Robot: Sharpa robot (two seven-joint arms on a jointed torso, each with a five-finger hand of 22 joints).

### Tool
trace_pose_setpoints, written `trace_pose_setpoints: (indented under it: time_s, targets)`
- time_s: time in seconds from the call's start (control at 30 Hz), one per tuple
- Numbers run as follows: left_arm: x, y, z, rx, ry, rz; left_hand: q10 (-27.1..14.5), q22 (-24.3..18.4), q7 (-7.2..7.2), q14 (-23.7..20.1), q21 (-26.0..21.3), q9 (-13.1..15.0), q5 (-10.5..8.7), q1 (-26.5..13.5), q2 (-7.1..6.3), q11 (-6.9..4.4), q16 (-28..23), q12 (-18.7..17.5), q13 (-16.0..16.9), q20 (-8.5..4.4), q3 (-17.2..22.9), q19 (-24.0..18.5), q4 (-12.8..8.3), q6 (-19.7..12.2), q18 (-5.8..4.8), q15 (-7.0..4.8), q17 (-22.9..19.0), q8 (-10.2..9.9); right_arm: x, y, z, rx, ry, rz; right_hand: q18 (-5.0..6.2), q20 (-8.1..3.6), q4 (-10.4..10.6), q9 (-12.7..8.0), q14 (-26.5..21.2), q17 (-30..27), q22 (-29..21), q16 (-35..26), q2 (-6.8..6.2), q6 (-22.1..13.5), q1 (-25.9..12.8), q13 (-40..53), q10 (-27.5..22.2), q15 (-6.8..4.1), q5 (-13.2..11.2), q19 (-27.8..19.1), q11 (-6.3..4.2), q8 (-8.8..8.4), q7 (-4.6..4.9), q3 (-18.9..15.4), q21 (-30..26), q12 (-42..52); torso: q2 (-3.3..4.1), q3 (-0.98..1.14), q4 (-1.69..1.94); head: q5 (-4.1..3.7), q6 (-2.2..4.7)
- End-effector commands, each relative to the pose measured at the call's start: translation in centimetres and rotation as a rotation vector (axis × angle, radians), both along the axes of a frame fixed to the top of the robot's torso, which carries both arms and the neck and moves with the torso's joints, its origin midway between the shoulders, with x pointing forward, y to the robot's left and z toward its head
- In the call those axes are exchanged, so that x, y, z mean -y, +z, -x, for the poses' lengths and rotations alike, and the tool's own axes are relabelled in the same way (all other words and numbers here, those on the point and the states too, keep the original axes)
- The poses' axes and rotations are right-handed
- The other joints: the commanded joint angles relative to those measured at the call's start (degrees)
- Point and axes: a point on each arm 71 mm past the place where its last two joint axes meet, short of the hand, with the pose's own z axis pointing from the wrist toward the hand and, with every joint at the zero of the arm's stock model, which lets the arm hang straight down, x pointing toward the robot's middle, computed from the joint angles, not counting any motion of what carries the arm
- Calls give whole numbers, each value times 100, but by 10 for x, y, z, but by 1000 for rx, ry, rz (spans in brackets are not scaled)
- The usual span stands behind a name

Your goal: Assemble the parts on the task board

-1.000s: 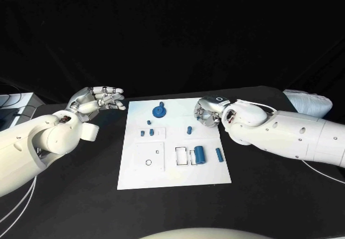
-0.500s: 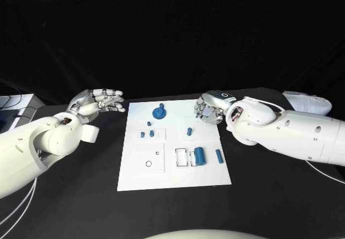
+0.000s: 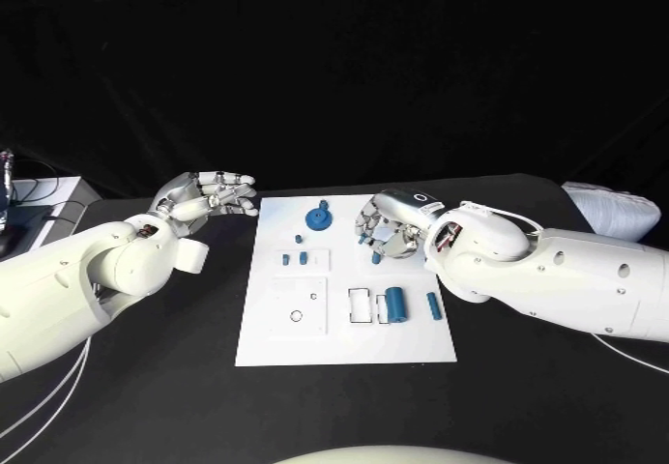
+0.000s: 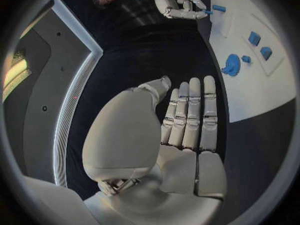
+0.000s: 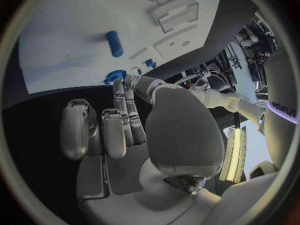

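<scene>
The white task board (image 3: pixel 349 333) lies mid-table. At its far end sits a round blue part with a knob (image 3: pixel 321 217) (image 4: pixel 232 64) (image 5: pixel 114 77). Small blue pieces (image 3: pixel 294 258) (image 4: pixel 254 38) rest in a recess at the left. A short blue peg (image 3: pixel 376 257) (image 5: pixel 114 43) (image 4: pixel 219 8) lies just below my right hand (image 3: pixel 388 227) (image 5: pixel 119 135), which hovers over the board's far right part with loosely bent fingers, holding a small blue piece at the fingertips. A blue cylinder (image 3: pixel 397 304) and a slim blue piece (image 3: pixel 434 306) lie nearer. My left hand (image 3: pixel 209 196) (image 4: pixel 181 135) hangs beyond the board's far left corner, flat and empty.
Black table (image 3: pixel 154 387) surrounds the board. A white bundle (image 3: pixel 621 208) lies at the far right edge, and pale equipment (image 3: pixel 42 198) stands at the far left. My right forearm (image 3: pixel 558 280) spans the table right of the board.
My right hand has drifted from the board's right edge inward over the board, closer to the blue peg. The left hand holds about the same place.
</scene>
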Motion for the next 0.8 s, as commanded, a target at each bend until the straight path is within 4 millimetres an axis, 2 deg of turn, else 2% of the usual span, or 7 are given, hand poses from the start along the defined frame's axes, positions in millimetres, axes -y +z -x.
trace_pose_setpoints:
  time_s: [0.03,0.17,0.3,0.5,0.6,0.7,0.8]
  targets:
    - [2,0,0,0,15,5,-55,0,30,-34,-39,-9,5,-37,27,3,25,-26,-2,-5,-29,-34,7,-6,40,2,10,-34,-20,-6,11,16,65,53,-14,-31,-32,11,312,66,699,-1,-11,-4,-34,-4,11,-36,32,67,1,26,15,-5,30,-7,-13,0,-13,158,-41]
    - [4,0,0,0,15,6,-55,0,30,-34,-39,-9,5,-37,27,3,25,-26,-2,-5,-29,-34,7,-6,40,2,10,-34,-40,-15,22,13,120,70,-14,-30,-32,11,313,64,699,-1,-13,-8,-38,-7,9,-35,31,67,3,26,16,-6,30,-11,-27,-15,-7,272,-79]
    - [7,-1,-1,0,11,9,-55,0,30,-34,-39,-9,5,-37,27,3,25,-26,-2,-5,-29,-34,7,-6,40,2,10,-34,-54,-27,30,2,155,84,-14,-30,-32,11,313,64,699,-1,-13,-8,-38,-7,9,-35,31,67,3,26,16,-6,30,-11,-31,-29,9,274,-115]
    - [12,0,0,1,1,11,-56,-1,31,-41,-42,-10,5,-37,29,4,27,-26,-2,-3,-29,-39,7,-5,39,3,14,-36,-68,-37,39,3,187,83,-13,-30,-33,11,312,56,697,-5,-12,-14,-44,-10,6,-33,29,66,5,24,18,-4,23,-17,-13,-17,4,394,-165]
    - [12,0,0,1,-1,11,-56,-1,31,-41,-42,-10,5,-37,29,4,27,-26,-2,-3,-29,-39,7,-5,39,3,14,-36,-71,-39,41,4,194,82,-15,-30,-34,11,312,56,703,-4,-11,-16,-44,-12,5,-32,28,70,5,24,18,-3,36,-18,-15,-16,5,417,-182]
    - [13,0,1,1,-3,12,-56,-1,31,-41,-42,-10,5,-37,29,4,27,-26,-2,-3,-29,-39,7,-5,39,3,14,-36,-75,-40,43,6,203,79,-15,-29,-38,11,312,54,703,-5,-14,-22,-46,-15,2,-32,27,69,7,22,20,-2,34,-23,-18,-24,0,452,-218]
    - [14,0,1,0,-6,12,-57,-2,31,-47,-45,-12,5,-34,31,4,29,-26,-1,-2,-29,-43,6,-5,39,4,19,-37,-78,-42,43,8,208,79,-15,-29,-44,11,313,54,703,-4,-18,-29,-46,-18,-1,-31,27,70,8,20,22,-1,33,-27,-16,-23,1,453,-246]
